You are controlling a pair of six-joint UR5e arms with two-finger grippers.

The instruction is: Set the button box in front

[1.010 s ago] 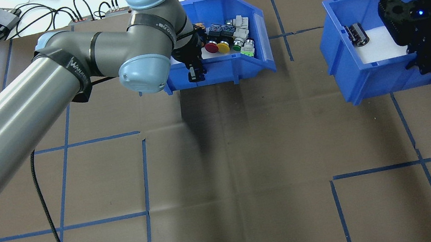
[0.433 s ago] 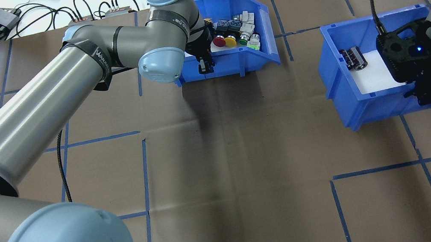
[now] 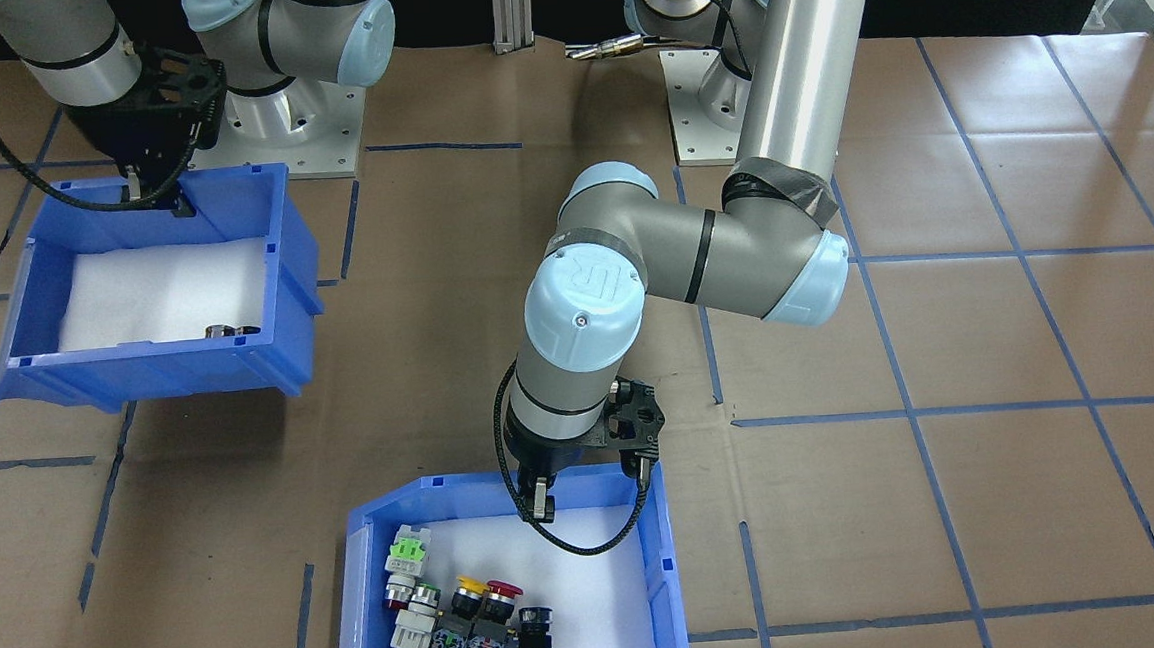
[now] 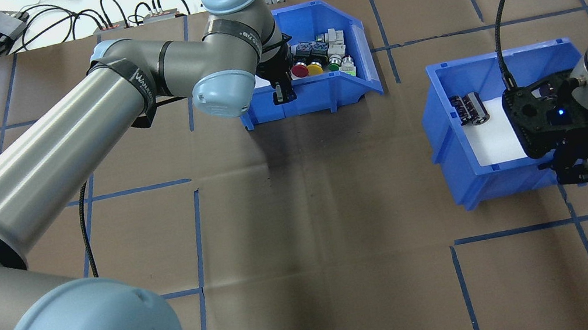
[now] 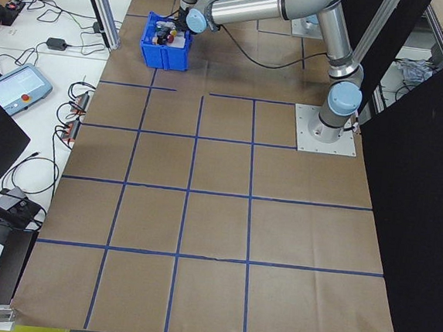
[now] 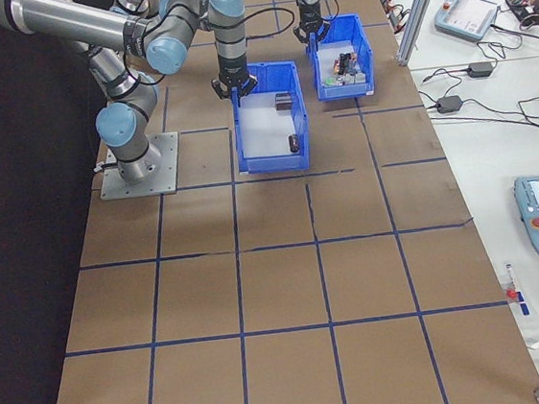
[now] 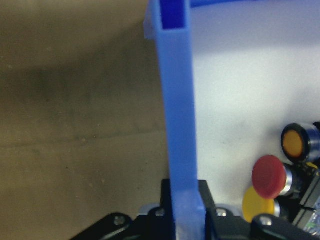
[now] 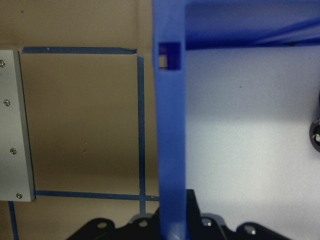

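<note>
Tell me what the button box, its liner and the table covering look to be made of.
Button box: blue moulded plastic by the look, with a smooth, faintly glossy, thin straight wall that the left claw is letting go of.
Liner: white, matte, even; probably foam sheet, though paper cannot be ruled out.
Table covering: brown, dull, creased; likely kraft paper or cardboard, marked with blue tape lines.

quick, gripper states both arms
left gripper: opening, letting go of the blue plastic button box wall
right gripper: shut on the other blue plastic bin wall
</note>
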